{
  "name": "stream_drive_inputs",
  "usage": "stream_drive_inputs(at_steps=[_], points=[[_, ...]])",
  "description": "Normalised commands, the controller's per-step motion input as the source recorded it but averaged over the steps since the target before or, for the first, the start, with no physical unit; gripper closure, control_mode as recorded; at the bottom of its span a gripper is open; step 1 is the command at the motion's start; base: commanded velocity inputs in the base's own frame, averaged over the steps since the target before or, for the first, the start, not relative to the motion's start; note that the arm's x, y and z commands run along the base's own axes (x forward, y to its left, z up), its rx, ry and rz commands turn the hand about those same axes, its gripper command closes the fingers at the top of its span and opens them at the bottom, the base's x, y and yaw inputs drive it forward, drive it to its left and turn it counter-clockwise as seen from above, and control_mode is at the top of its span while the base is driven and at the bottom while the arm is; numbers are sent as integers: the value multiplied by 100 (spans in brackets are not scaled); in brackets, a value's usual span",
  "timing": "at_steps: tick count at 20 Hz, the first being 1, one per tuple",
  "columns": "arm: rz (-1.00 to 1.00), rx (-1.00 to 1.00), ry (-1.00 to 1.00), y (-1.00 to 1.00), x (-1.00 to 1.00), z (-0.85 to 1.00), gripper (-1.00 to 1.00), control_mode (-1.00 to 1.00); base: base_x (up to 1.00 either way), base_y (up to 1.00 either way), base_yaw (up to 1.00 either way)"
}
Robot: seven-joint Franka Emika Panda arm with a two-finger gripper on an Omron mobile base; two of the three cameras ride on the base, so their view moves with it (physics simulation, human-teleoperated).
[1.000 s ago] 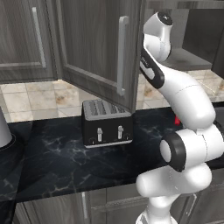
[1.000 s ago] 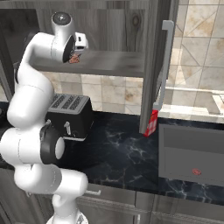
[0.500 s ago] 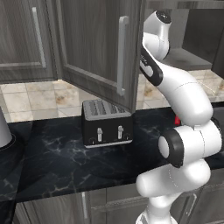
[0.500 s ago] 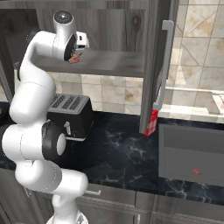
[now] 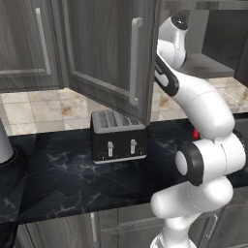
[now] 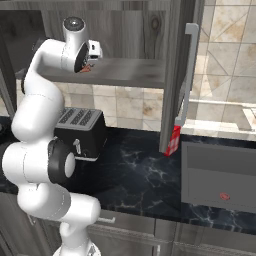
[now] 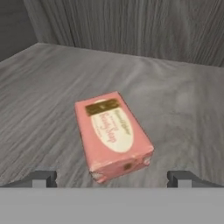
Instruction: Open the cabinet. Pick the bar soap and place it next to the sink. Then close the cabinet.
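Above the black toaster (image 5: 118, 136), the cabinet (image 6: 125, 37) stands with both doors swung open: in the left base view one door (image 5: 109, 53) hangs out over the toaster with its long silver bar handle (image 5: 135, 62) facing the camera, and in the right base view the other door (image 6: 181, 75) is seen edge-on, well to the right of the toaster. Below the toaster runs the black marbled countertop (image 5: 63, 179), and along it, far to the right of the toaster in the right base view, lies the dark grey sink (image 6: 220, 175). A slim red-and-white bottle (image 6: 173, 140) stands on the countertop between the toaster and the sink, partly behind the lower edge of the open door. Over the toaster, the white arm (image 6: 47, 95) reaches up to the cabinet's pale grey shelf (image 7: 175, 100). On that shelf lies the bar soap (image 7: 113, 134), flat and turned at an angle. The gripper (image 7: 113, 178) hovers with its jaws spread wide, one fingertip (image 7: 41, 178) to each side of the soap, gripping nothing.
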Motion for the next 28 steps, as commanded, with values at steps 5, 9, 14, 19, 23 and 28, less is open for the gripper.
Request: stream_drive_inputs(at_steps=[5,9,14,19,23,28], points=[[0,0,0,0,20,-9,-100,-100,0,0,0],[0,0,0,0,17,0,-100,-100,0,0,0],[0,0,0,0,16,1,-100,-100,0,0,0],[0,0,0,2,8,2,-100,-100,0,0,0],[0,0,0,14,0,0,-100,-100,0,0,0],[0,0,0,19,0,0,-100,-100,0,0,0]])
